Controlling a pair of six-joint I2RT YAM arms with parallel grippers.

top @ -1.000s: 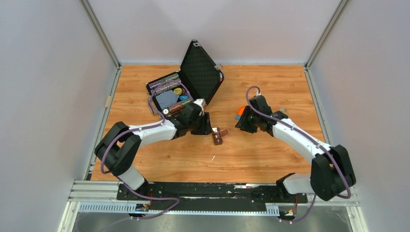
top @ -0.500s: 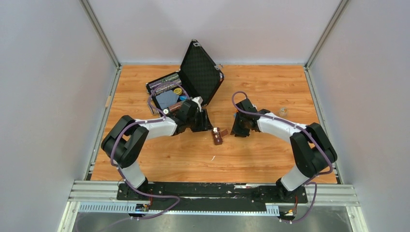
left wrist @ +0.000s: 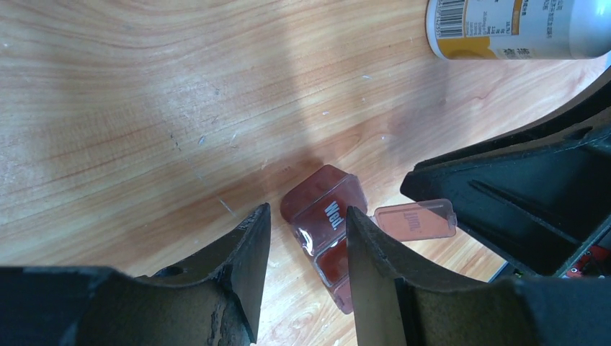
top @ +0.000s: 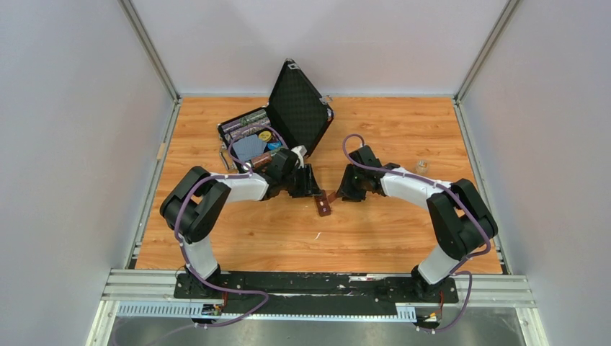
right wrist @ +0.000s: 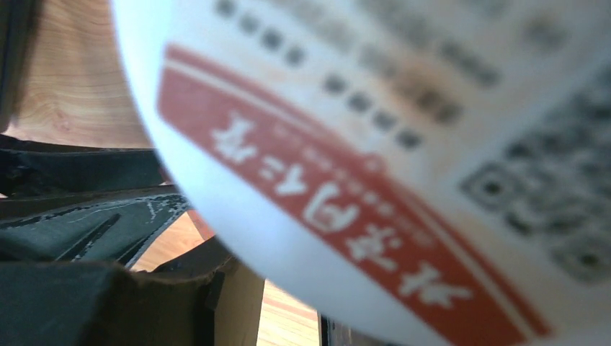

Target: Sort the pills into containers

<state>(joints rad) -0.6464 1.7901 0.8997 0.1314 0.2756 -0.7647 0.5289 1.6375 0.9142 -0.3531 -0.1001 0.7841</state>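
The containers (left wrist: 328, 216), a dark brown strip of joined compartments, lie on the wood (top: 324, 205). The "Wed." lid is down and the neighbouring lid (left wrist: 416, 218) stands open to the right. My left gripper (left wrist: 307, 211) is open and low over the strip, one finger on each side of its near end, with a gap at the left finger. My right gripper (top: 341, 192) is at the open lid, in front of a white pill bottle with a red band (right wrist: 375, 144), which fills the right wrist view, just right of the strip. That bottle's barcoded side (left wrist: 519, 29) shows in the left wrist view. The pills are out of view.
A large black hard case (top: 299, 108) stands open at the back, its base (top: 248, 140) holding several items close behind my left wrist. A small clear object (top: 422, 167) lies to the right. A white speck (top: 317, 236) lies on the wood in front of the strip.
My right arm has swung left, up to the strip. My left gripper has shifted slightly right and its jaws have narrowed around the strip.
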